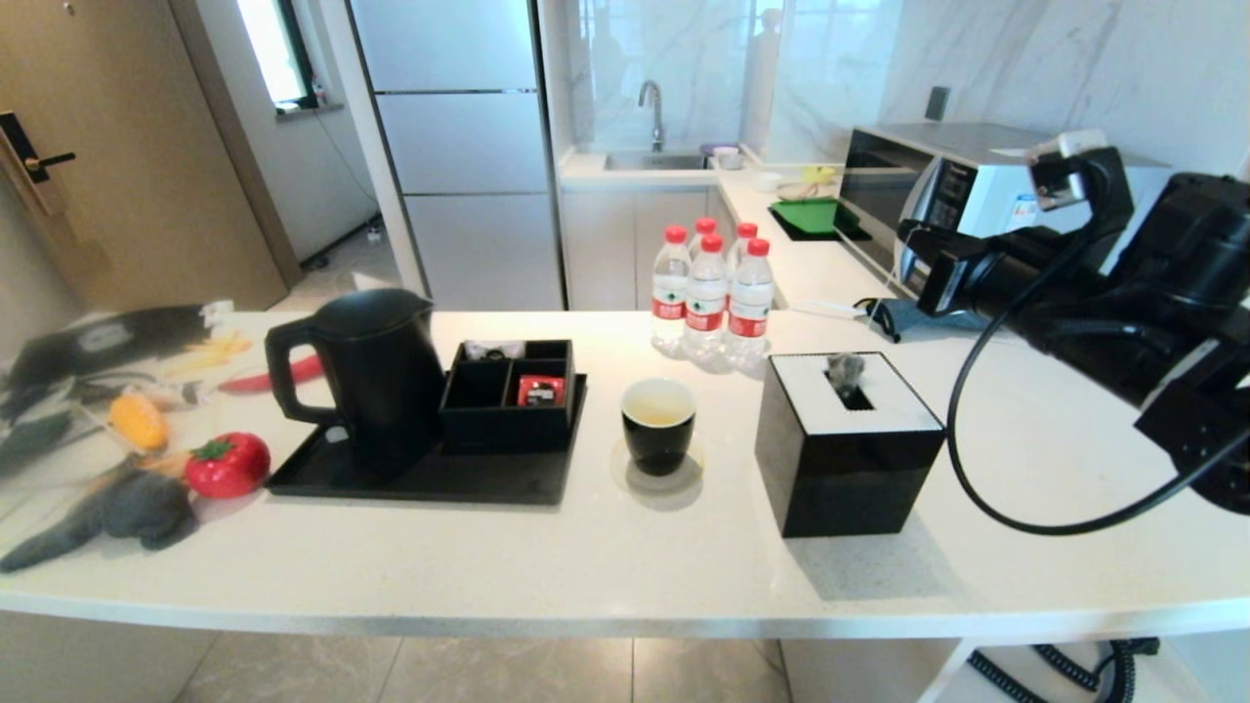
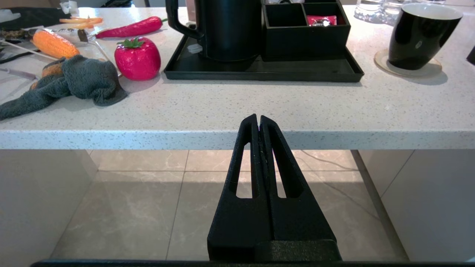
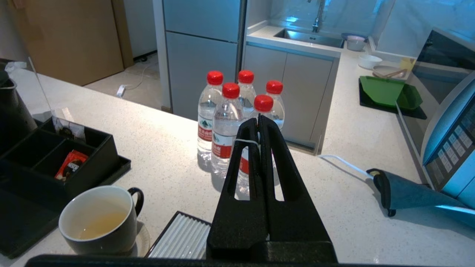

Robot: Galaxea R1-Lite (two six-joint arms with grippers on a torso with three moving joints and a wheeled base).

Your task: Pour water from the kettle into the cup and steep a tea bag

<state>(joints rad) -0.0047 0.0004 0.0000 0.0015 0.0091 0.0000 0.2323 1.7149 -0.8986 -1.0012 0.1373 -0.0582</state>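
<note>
Right gripper (image 3: pixel 258 120) pressed together, pinching thin white string; tea bag hidden. Cup (image 3: pixel 97 219) below-left, apart.

Speckled white counter (image 1: pixel 605 547) under tray (image 1: pixel 410 478)

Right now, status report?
Left gripper shut, in front of and above counter edge. Right gripper shut on tea bag string, above tissue box. Cup holds yellowish water. Kettle on tray.
</note>
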